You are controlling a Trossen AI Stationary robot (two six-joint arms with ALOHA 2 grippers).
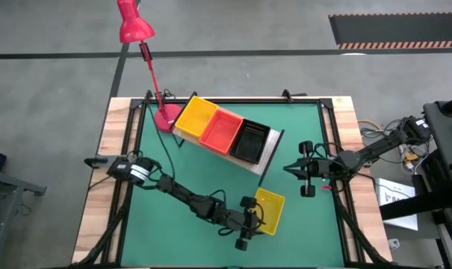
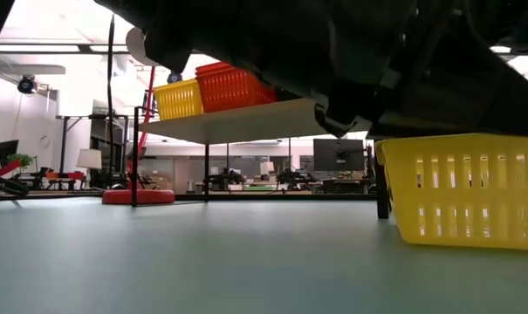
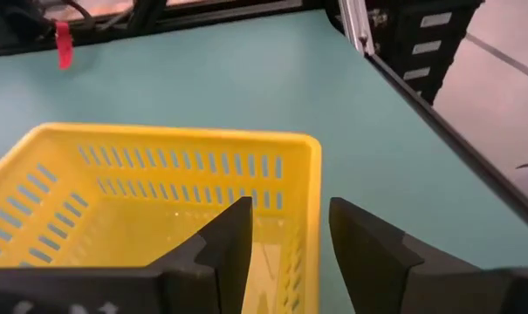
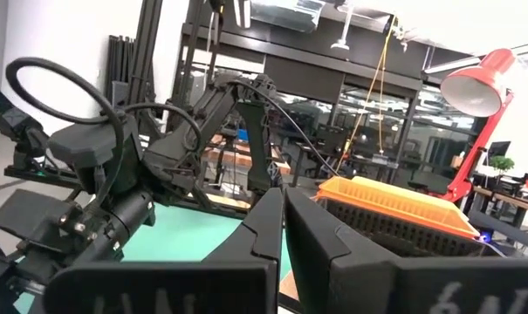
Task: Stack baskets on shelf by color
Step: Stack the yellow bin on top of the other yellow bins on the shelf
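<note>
A yellow basket (image 1: 270,208) (image 3: 159,192) stands upright on the green mat near the table's front right. My left gripper (image 1: 249,223) (image 3: 290,249) is open at its near-left side wall, one finger inside the basket and one outside. The light-wood shelf (image 1: 268,159) stands slantwise at the far middle. It carries a yellow basket (image 1: 196,116), a red-orange one (image 1: 222,128) and a black one (image 1: 249,142) in a row. My right gripper (image 1: 289,169) (image 4: 284,214) is shut in the air by the shelf's right end, with nothing in it. My left gripper straddles the basket's side wall (image 3: 312,209) near a corner, coming nearly level from the table's left. One finger (image 3: 233,240) is inside the basket and the other (image 3: 360,244) outside. I cannot tell whether either finger touches the wall. The basket rests on the mat.
A red desk lamp (image 1: 134,26) leans over the far left corner, its round base (image 1: 166,118) on the mat beside the shelf's left end. Black frame rails (image 1: 330,142) border the mat. Bare green mat (image 1: 203,172) lies between the shelf and my left arm.
</note>
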